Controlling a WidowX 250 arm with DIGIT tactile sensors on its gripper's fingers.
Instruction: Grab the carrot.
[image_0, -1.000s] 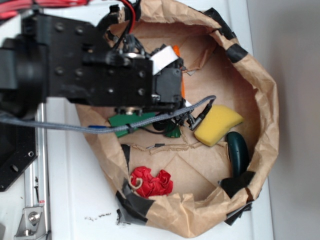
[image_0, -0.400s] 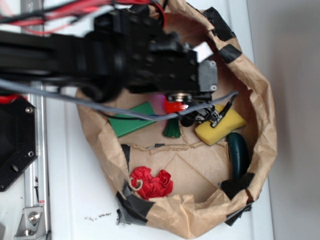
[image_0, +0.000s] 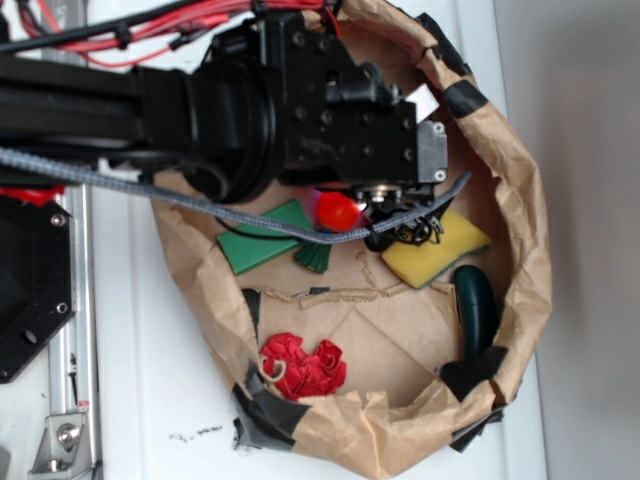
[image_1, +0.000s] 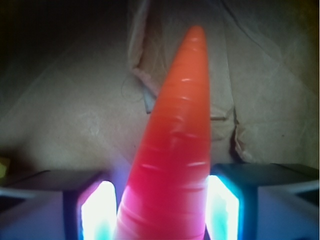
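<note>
Inside the crumpled brown paper bag (image_0: 520, 200), the gripper (image_1: 161, 210) is closing on the carrot (image_1: 175, 150) — both lit fingers (image_1: 95, 212) astride its thick end, its tip pointing away over the paper — beside the green block (image_0: 262, 238) and yellow sponge (image_0: 435, 252).
</note>
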